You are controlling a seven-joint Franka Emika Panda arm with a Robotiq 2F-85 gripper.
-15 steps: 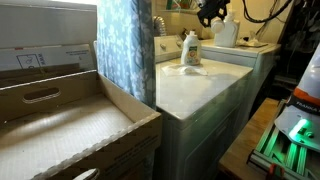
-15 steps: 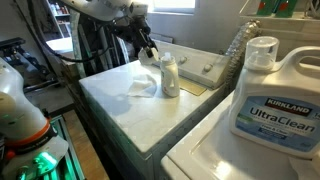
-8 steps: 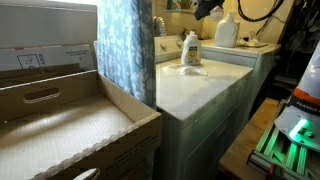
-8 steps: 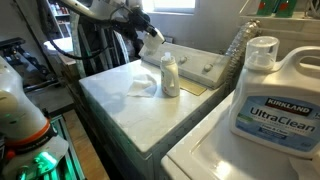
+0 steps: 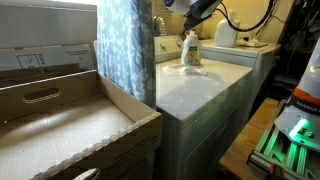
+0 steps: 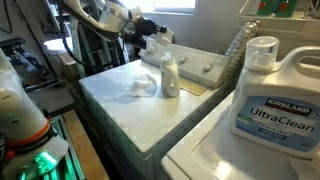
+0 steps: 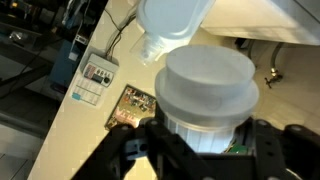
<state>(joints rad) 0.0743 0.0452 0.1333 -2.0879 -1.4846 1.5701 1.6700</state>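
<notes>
In the wrist view the gripper (image 7: 205, 152) stood part open. Its dark fingers (image 7: 127, 152) were spread on either side of a round white object, and it gripped the object. In an exterior view the gripper (image 6: 158, 37) hung just off the bottle at 11 o'clock. A second before it had been lower and further toward 9 o'clock, with the same jaw gap. The bottle (image 6: 170, 78) stood upright on the washer top (image 6: 112, 108), unmoved. The crumpled white cloth (image 6: 141, 87) at its 9 o'clock had not moved either. Farther off at 3 o'clock stood the big detergent jug (image 6: 272, 95).
</notes>
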